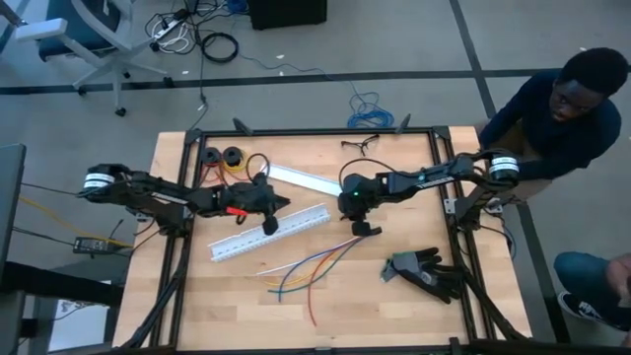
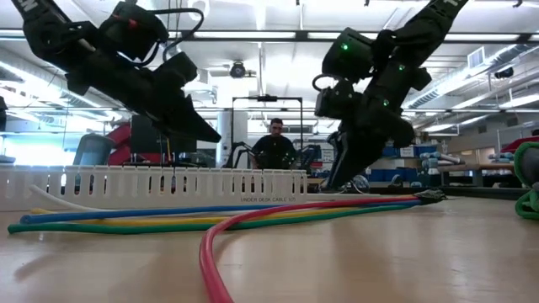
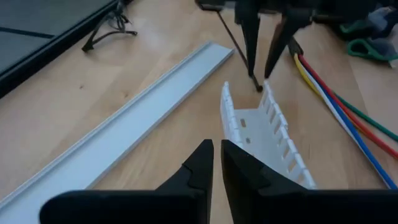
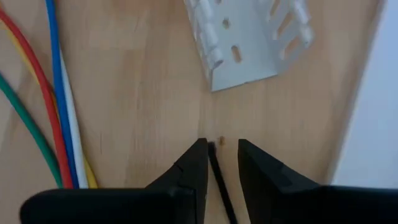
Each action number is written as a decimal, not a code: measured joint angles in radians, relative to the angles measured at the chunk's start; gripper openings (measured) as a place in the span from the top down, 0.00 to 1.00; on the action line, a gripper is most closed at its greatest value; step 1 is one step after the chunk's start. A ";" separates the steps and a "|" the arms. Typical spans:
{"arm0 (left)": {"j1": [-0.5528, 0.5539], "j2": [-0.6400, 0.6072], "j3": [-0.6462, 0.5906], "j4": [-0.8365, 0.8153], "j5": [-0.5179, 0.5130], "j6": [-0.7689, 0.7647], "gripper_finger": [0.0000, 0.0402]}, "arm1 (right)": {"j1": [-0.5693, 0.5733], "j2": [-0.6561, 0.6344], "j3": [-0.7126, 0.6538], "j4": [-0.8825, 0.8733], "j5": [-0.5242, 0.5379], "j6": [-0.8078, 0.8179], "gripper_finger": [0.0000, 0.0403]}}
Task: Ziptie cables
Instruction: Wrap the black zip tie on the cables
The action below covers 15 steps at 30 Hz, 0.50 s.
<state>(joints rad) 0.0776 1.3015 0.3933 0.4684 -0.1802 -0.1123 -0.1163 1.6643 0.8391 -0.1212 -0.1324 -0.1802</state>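
You have a pale wooden counter (image 1: 394,316) framed by black rails, standing on a grey floor where a white office chair (image 1: 69,39) and loose cords lie beyond it. Take the white slotted plastic duct (image 1: 271,234) near the counter's middle as your landmark.

A flat white cover strip (image 1: 306,180) lies just beyond the duct. The loose bundle of blue, red, yellow, white and green cables (image 1: 306,268) lies on the near side of it. A black glove (image 1: 424,271) sits well off to the right of the duct.

Your left tool (image 3: 217,144) hovers over the duct, its fingers nearly together with a narrow slit between them, grasping nothing. Your right tool (image 4: 221,144) is low at the duct's right end, its fingers apart. The thin black plastic ziptie (image 4: 219,180) lies on the wood between them; it seems to run along one finger, though contact is hard to judge.

A person in a dark top (image 1: 552,108) stands off the counter's far right corner.
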 joint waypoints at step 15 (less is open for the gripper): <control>0.000 0.002 0.002 -0.008 0.000 0.002 0.89 | 0.018 0.077 0.002 0.043 0.008 -0.001 0.85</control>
<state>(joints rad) 0.0776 1.3033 0.3950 0.4601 -0.1800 -0.1101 -0.0986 1.7417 0.8410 -0.0787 -0.1242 -0.1814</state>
